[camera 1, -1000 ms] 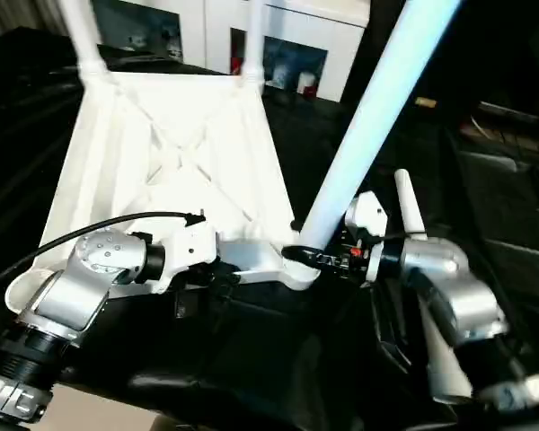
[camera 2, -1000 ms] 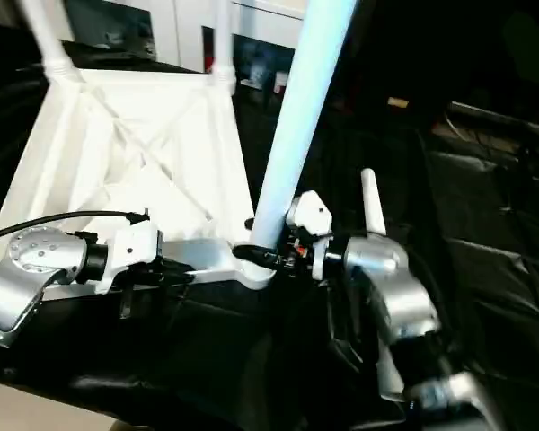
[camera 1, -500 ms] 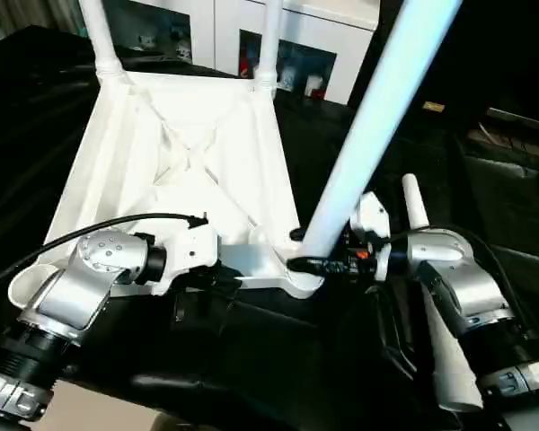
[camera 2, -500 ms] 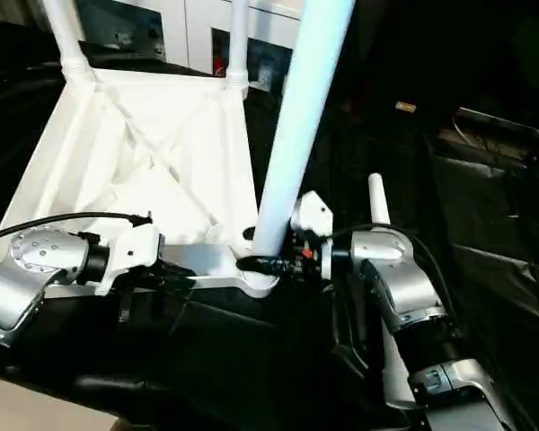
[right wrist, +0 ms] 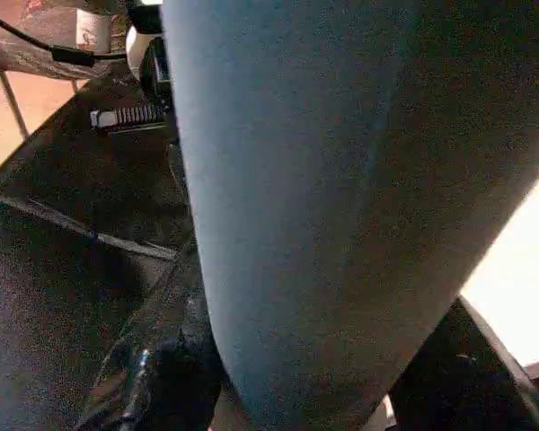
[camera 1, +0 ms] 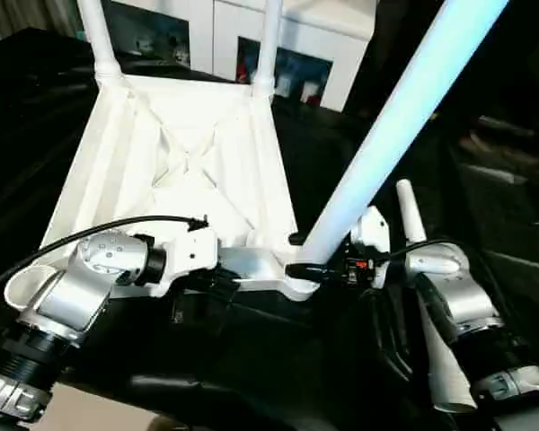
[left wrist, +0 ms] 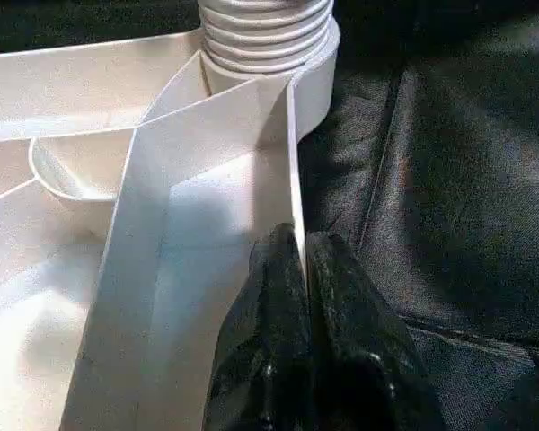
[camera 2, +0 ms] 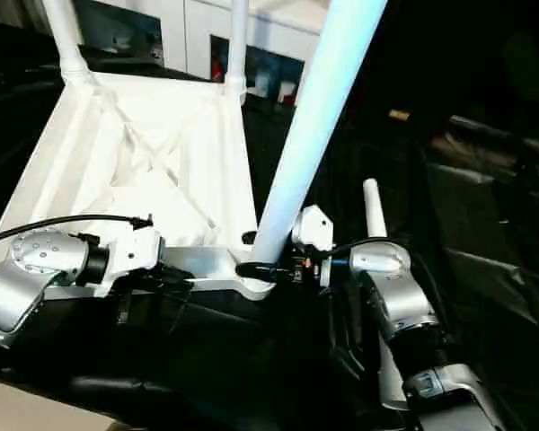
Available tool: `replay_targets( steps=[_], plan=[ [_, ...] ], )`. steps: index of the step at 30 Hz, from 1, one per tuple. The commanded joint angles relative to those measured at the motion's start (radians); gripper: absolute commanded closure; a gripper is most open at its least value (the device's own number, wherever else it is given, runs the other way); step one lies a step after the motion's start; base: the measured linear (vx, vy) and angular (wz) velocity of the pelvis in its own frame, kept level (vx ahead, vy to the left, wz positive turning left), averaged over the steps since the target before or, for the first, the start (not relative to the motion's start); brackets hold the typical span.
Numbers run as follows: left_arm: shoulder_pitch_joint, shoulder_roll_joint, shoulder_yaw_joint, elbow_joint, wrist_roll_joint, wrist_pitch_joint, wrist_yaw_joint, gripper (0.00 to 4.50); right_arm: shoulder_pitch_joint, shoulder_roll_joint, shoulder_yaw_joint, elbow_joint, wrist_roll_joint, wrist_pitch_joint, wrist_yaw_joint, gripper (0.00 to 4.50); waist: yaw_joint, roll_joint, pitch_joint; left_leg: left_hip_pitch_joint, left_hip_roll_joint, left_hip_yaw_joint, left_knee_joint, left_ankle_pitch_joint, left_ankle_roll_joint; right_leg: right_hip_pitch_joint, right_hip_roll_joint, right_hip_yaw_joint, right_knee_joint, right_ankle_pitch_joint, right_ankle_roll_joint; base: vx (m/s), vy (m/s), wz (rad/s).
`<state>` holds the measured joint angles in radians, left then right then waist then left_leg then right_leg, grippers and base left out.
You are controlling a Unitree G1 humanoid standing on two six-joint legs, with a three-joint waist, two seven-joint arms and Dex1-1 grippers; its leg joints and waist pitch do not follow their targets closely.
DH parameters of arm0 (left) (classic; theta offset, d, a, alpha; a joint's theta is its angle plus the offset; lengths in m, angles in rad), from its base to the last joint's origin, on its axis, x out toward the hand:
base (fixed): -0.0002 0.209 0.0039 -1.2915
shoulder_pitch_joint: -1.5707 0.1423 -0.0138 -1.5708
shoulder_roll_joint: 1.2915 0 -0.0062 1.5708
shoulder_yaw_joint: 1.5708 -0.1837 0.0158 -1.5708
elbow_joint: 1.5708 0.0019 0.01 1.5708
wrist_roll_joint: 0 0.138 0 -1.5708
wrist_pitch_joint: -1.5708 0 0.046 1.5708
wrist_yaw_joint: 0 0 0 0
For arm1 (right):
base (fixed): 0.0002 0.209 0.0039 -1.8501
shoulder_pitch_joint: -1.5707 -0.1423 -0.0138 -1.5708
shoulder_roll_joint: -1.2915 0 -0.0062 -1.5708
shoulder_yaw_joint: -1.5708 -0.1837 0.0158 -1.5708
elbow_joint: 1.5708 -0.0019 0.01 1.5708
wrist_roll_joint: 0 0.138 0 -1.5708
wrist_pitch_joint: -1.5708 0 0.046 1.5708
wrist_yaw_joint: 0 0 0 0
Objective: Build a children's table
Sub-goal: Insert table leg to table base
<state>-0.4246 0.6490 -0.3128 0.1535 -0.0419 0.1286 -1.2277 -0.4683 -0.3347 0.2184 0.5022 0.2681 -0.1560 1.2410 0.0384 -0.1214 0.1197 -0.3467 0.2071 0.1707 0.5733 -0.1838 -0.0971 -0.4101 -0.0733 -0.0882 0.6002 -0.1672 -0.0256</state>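
Left gripper (left wrist: pixel 304 269) pinches the table top's (camera 1: pixel 184 162) rim to brace it; right gripper (camera 1: pixel 316 269) clamps the tilted leg (camera 1: pixel 391 126) at the near corner socket (camera 1: pixel 292 283), probably for seating.

black cloth (camera 1: pixel 278 377), white cabinet (camera 1: pixel 278 36)

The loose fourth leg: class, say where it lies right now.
In the left eye view the loose leg lies on the black cloth at the robot's right, beside and partly under its right forearm, thin tip pointing away from the robot.
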Motion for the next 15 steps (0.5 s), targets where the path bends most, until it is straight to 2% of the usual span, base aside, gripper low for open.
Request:
replay_targets(
  steps=[1,3,4,5,6,7,8,9,10,11,12,13,14,15],
  plan=[
    [-0.008,-0.013,-0.005,-0.014,-0.016,-0.031,-0.004,4.50,0.072,-0.004,0.091,0.138,-0.114,0.061,-0.001,2.64,-0.004,0.029,-0.039,0.003,0.033,-0.011,-0.080,-0.306,0.018,0.035,-0.070,0.063,-0.084,-0.424,-0.169,0.000,0.000,0.00],
    [-0.007,-0.014,-0.003,-0.010,-0.011,-0.028,0.005,4.50,0.051,0.015,0.068,0.184,-0.129,0.069,-0.090,2.64,-0.006,0.029,-0.034,0.005,0.033,-0.013,-0.082,-0.340,0.012,0.031,-0.071,0.062,-0.090,-0.481,-0.156,0.000,0.000,0.00],
    [-0.007,-0.014,-0.002,-0.010,-0.008,-0.027,0.008,4.50,0.044,0.025,0.049,0.201,-0.124,0.081,-0.129,2.64,-0.009,0.029,-0.028,0.008,0.031,-0.017,-0.084,-0.384,0.003,0.027,-0.073,0.060,-0.099,-0.558,-0.137,0.000,0.000,0.00],
    [-0.006,-0.015,-0.001,-0.011,-0.005,-0.024,0.011,4.50,0.038,0.034,0.030,0.220,-0.116,0.089,-0.161,2.64,-0.011,0.029,-0.027,0.011,0.030,-0.019,-0.084,-0.408,-0.001,0.026,-0.075,0.058,-0.103,-0.603,-0.124,0.000,0.000,0.00],
    [-0.006,-0.015,0.000,-0.010,-0.003,-0.024,0.012,4.50,0.034,0.040,0.019,0.231,-0.109,0.093,-0.177,2.64,-0.013,0.030,-0.024,0.016,0.029,-0.025,-0.084,-0.444,-0.009,0.024,-0.079,0.056,-0.115,-0.681,-0.094,0.000,0.000,0.00],
    [-0.003,-0.017,0.004,-0.014,-0.003,-0.018,0.019,4.50,0.034,0.050,-0.006,0.239,-0.089,0.120,-0.207,2.64,-0.016,0.034,-0.026,0.016,0.029,-0.031,-0.087,-0.464,-0.013,0.028,-0.079,0.050,-0.119,-0.713,-0.075,0.000,0.000,0.00],
    [-0.003,-0.017,0.004,-0.014,-0.003,-0.018,0.019,4.50,0.034,0.050,-0.006,0.239,-0.089,0.120,-0.207,2.64,-0.018,0.034,-0.027,0.016,0.030,-0.032,-0.088,-0.471,-0.014,0.028,-0.079,0.048,-0.122,-0.720,-0.068,-0.056,0.018,-0.12],
    [-0.003,-0.016,0.006,-0.012,-0.003,-0.018,0.020,4.50,0.033,0.053,-0.011,0.242,-0.086,0.127,-0.214,2.64,-0.020,0.041,-0.026,0.018,0.031,-0.038,-0.090,-0.494,-0.018,0.029,-0.080,0.041,-0.127,-0.725,-0.061,0.000,0.000,0.00],
    [0.001,-0.016,0.008,-0.015,-0.003,-0.015,0.023,4.50,0.036,0.056,-0.023,0.239,-0.077,0.147,-0.233,2.64,-0.025,0.042,-0.026,0.018,0.033,-0.043,-0.095,-0.522,-0.024,0.033,-0.078,0.032,-0.131,-0.710,-0.059,-0.057,0.028,-0.13],
    [0.006,-0.015,0.009,-0.019,-0.004,-0.013,0.025,4.50,0.040,0.059,-0.036,0.236,-0.068,0.178,-0.257,2.64,-0.027,0.042,-0.028,0.015,0.033,-0.046,-0.096,-0.530,-0.026,0.038,-0.078,0.029,-0.130,-0.697,-0.060,0.000,0.000,0.00],
    [0.008,-0.014,0.010,-0.020,-0.005,-0.012,0.025,4.50,0.041,0.061,-0.042,0.235,-0.063,0.194,-0.271,2.64,-0.030,0.047,-0.025,0.016,0.035,-0.051,-0.101,-0.557,-0.030,0.038,-0.077,0.026,-0.132,-0.675,-0.067,0.000,0.000,0.00],
    [0.012,-0.013,0.011,-0.020,-0.006,-0.013,0.025,4.50,0.044,0.060,-0.046,0.234,-0.057,0.215,-0.274,2.64,-0.034,0.056,-0.023,0.027,0.036,-0.053,-0.102,-0.598,-0.035,0.033,-0.075,0.021,-0.135,-0.648,-0.079,0.000,0.000,0.00],
    [0.012,-0.013,0.011,-0.021,-0.007,-0.013,0.025,4.50,0.044,0.059,-0.046,0.234,-0.058,0.217,-0.274,2.64,-0.038,0.054,-0.022,0.027,0.036,-0.054,-0.103,-0.615,-0.036,0.033,-0.074,0.018,-0.136,-0.639,-0.081,0.000,0.000,0.00],
    [0.015,-0.013,0.012,-0.023,-0.009,-0.012,0.025,4.50,0.049,0.052,-0.040,0.231,-0.064,0.234,-0.276,2.64,-0.038,0.055,-0.018,0.037,0.036,-0.054,-0.103,-0.647,-0.038,0.028,-0.073,0.014,-0.142,-0.642,-0.083,0.000,0.000,0.00]
  ],
)
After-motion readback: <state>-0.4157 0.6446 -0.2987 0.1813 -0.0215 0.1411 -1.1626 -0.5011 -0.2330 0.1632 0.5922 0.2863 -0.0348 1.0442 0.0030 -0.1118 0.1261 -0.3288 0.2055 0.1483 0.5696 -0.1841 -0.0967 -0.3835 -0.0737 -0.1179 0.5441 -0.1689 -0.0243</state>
